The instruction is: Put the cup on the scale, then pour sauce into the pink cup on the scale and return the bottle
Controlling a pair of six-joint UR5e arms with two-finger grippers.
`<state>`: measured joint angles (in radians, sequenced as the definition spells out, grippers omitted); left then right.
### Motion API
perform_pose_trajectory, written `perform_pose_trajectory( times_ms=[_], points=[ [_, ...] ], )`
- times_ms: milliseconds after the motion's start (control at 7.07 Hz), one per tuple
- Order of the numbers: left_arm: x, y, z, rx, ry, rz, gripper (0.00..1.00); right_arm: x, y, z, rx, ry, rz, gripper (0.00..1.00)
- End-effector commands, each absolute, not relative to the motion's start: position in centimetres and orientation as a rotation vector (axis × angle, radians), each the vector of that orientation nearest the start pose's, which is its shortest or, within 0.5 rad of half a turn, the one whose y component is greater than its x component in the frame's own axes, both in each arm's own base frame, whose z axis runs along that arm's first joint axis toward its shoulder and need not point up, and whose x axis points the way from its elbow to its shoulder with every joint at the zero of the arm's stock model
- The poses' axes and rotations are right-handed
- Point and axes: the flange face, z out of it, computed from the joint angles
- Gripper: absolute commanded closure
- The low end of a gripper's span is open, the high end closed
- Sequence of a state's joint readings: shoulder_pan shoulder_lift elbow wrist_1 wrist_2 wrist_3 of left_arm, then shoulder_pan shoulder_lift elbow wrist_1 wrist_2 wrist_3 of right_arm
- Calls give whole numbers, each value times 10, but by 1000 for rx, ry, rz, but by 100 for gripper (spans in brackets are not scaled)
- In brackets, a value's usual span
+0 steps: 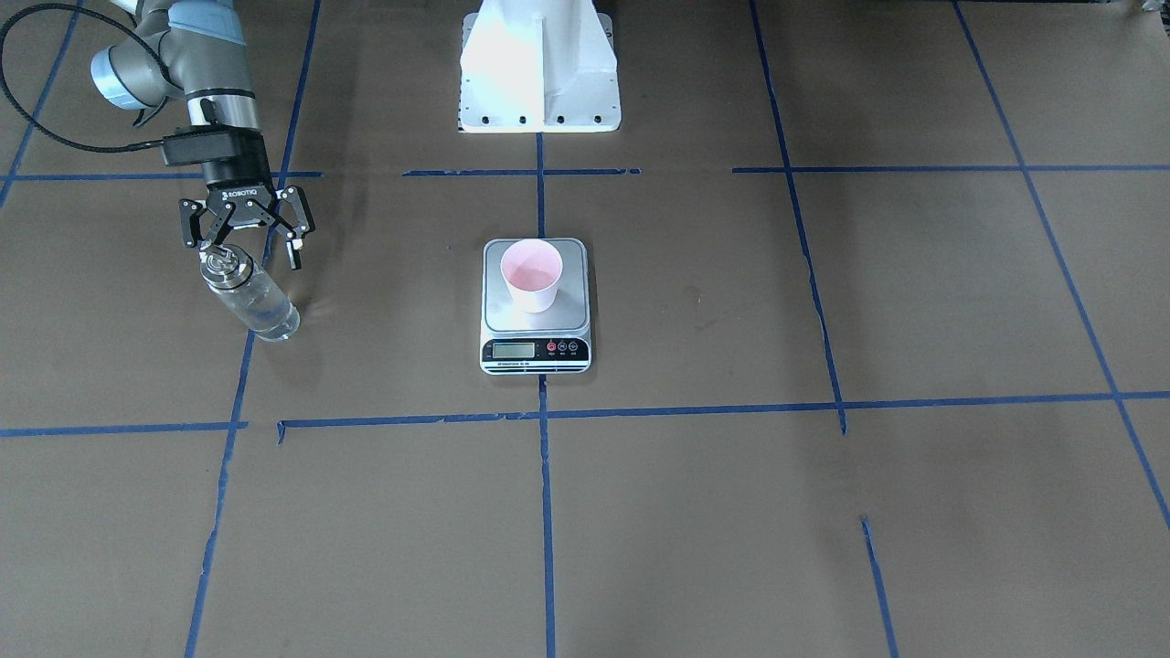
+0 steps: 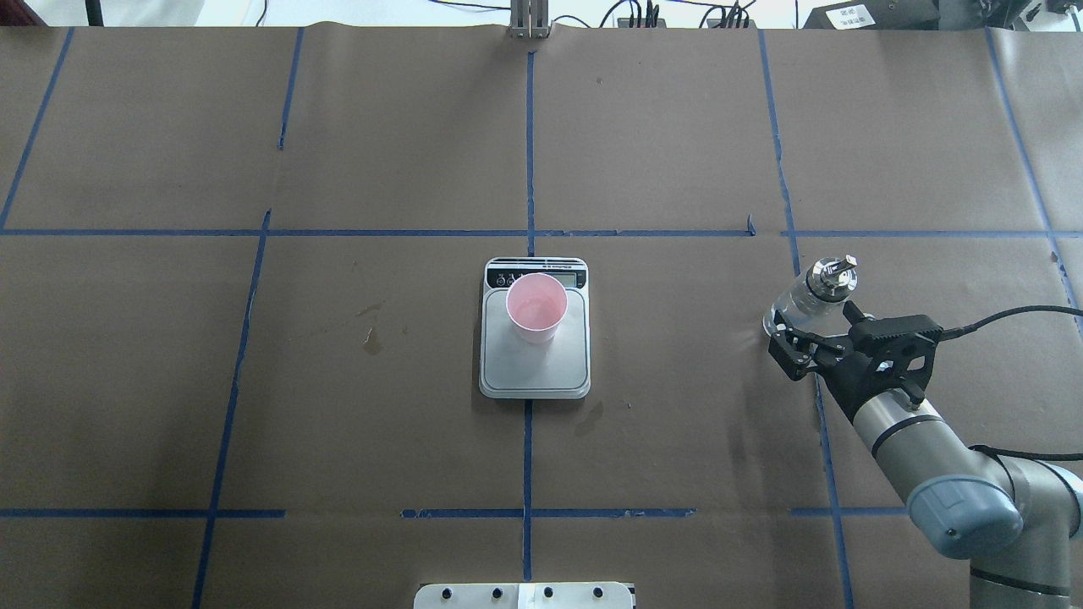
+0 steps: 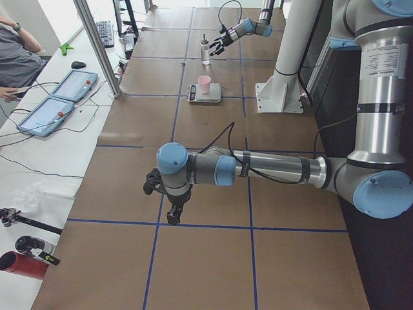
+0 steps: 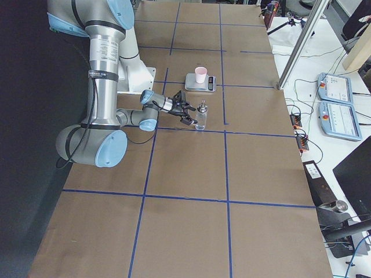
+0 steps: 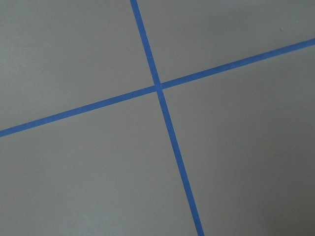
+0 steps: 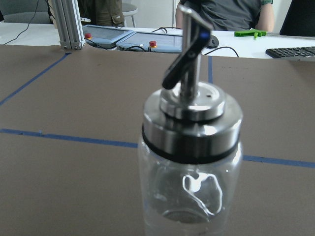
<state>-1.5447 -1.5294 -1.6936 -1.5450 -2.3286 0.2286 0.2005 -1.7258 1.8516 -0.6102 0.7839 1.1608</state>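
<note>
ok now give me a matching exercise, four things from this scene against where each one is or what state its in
Things:
1. cup
2. bottle
3. scale
4. right gripper

Places or states:
a. open, gripping nothing
b. flat on the table, display turned away from the robot
c. upright on the silver platform
d. upright on the table, metal pourer cap on

Pairs: 1-c, 2-d, 3-b, 4-a

Pale pink cup [image 1: 531, 274], brushed-silver scale [image 1: 569, 313] with a black front strip. Clear bottle [image 1: 254, 300], shiny silver on top. Brown table [image 1: 731, 512], gridded in blue.
</note>
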Motion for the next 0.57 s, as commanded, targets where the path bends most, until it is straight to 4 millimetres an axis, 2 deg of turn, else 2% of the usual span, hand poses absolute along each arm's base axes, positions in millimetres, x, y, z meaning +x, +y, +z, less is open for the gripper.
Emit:
perform_pose_trajectory(
  times_ms=[0, 142, 283, 425],
  points=[
    [-52, -478, 622, 131, 751, 264, 0, -345, -265, 479, 887, -792, 156, 0],
    [-52, -478, 622, 131, 751, 264, 0, -319, -257, 476, 834, -799, 104, 0],
    [-52, -478, 622, 131, 751, 264, 0, -301, -274, 483, 798, -776, 46, 0],
    [-52, -479, 620, 134, 750, 265, 0, -271, -303, 490, 765, -749, -19, 0]
  ],
)
